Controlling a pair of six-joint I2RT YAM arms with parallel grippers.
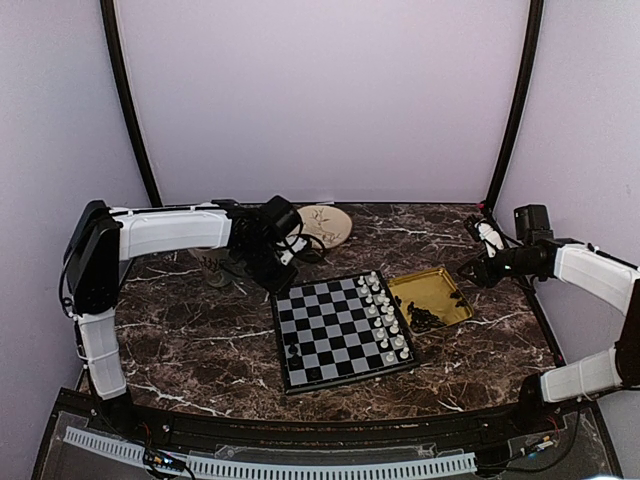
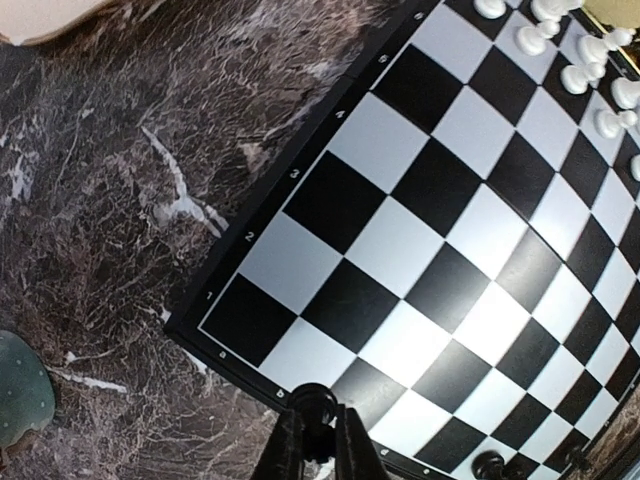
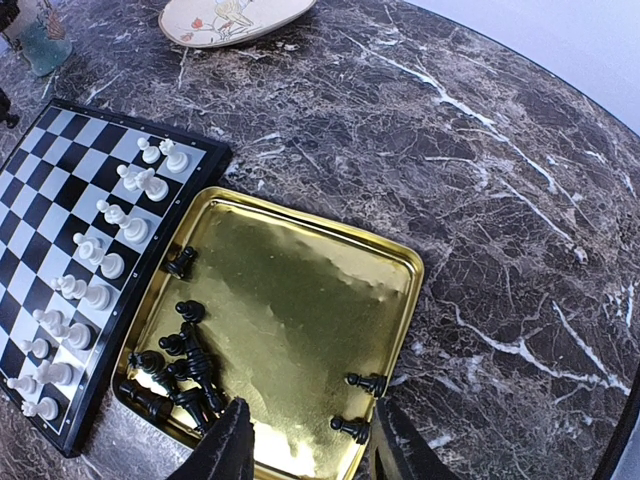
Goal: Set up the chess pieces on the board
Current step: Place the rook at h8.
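Board (image 2: 268,208) rim: white rank numbers 1, 2, 3, 4 along one edge, further ones blurred; small letters a, b along adjoining edge.

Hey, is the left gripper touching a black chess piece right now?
Touching. The left wrist view shows the left gripper with its jaws closed on a black chess piece.

I hold one black chess piece (image 2: 314,402) over the edge of the checkered board (image 2: 440,250), and most of the other black chess pieces (image 3: 180,375) lie heaped in the tray (image 3: 300,290).
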